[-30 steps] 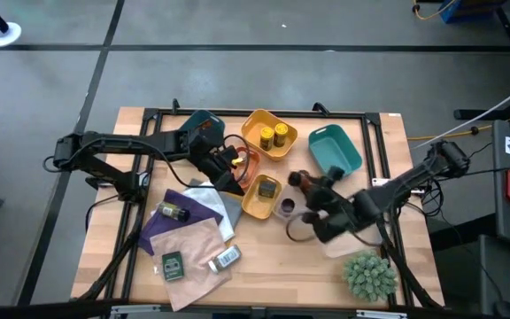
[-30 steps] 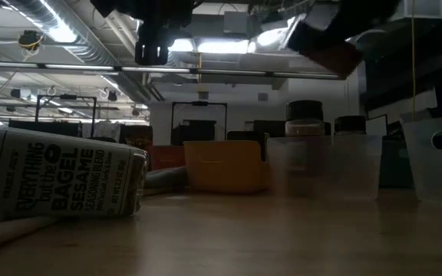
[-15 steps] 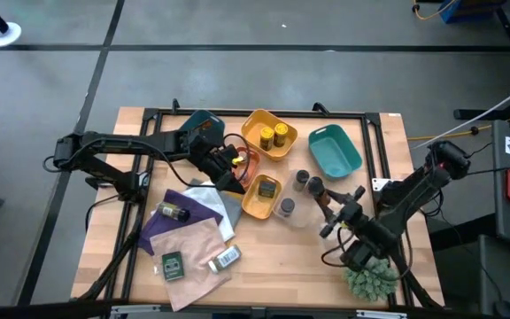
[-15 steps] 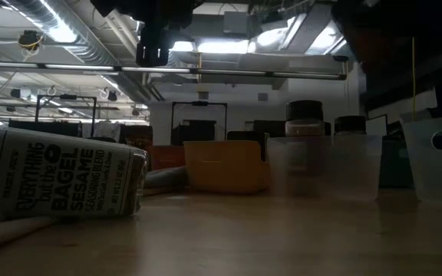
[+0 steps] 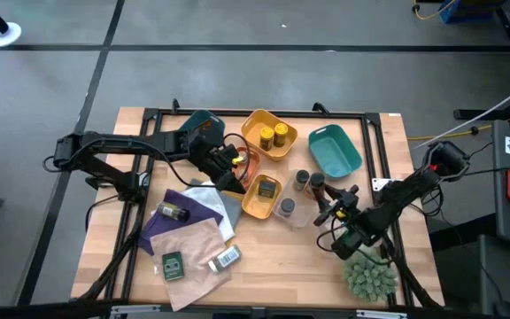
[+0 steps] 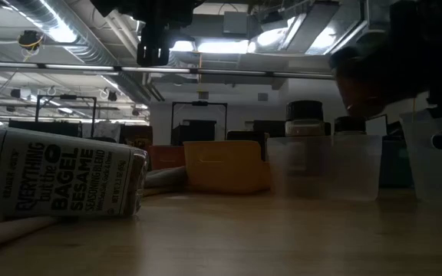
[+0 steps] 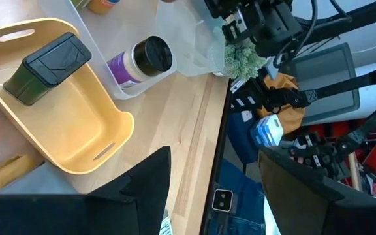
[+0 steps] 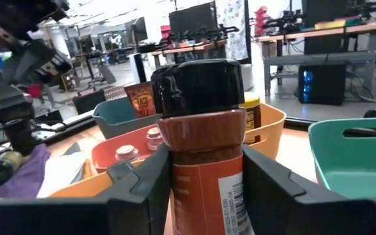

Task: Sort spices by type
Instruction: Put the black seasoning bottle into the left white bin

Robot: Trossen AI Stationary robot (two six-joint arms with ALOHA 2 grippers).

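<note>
My right gripper (image 5: 324, 195) is shut on an amber-orange spice jar with a dark lid (image 8: 201, 130), above the clear tray (image 5: 296, 211) that holds two other jars. My left gripper (image 5: 234, 182) hovers open over the near yellow tray (image 7: 57, 124), with nothing between its fingers. That tray holds a dark-lidded green jar (image 7: 43, 65) lying on its side. The far yellow tray (image 5: 268, 133) carries two yellow jars. A jar (image 5: 173, 213) lies on the purple cloth. A green packet (image 5: 173, 266) and a white-labelled jar (image 5: 227, 258) lie on the near left. My right gripper pinches the jar's body just under the lid (image 8: 175, 170), one finger (image 8: 139, 186) on each side. The fingers come in level from the table's near right. The jar stands upright, lifted clear above the clear tray (image 6: 324, 165).
A teal tray (image 5: 335, 151) stands at the far right. A green spiky plant (image 5: 370, 276) sits at the near right corner beside my right arm. An orange-red tray (image 8: 119, 147) with small jars lies under my left gripper. The near middle of the table is bare wood.
My right gripper has come down toward the table and drawn a little toward the near right, rolling its wrist. The jar it holds, tilted a second ago, now stands upright and lower, just above the clear tray.
</note>
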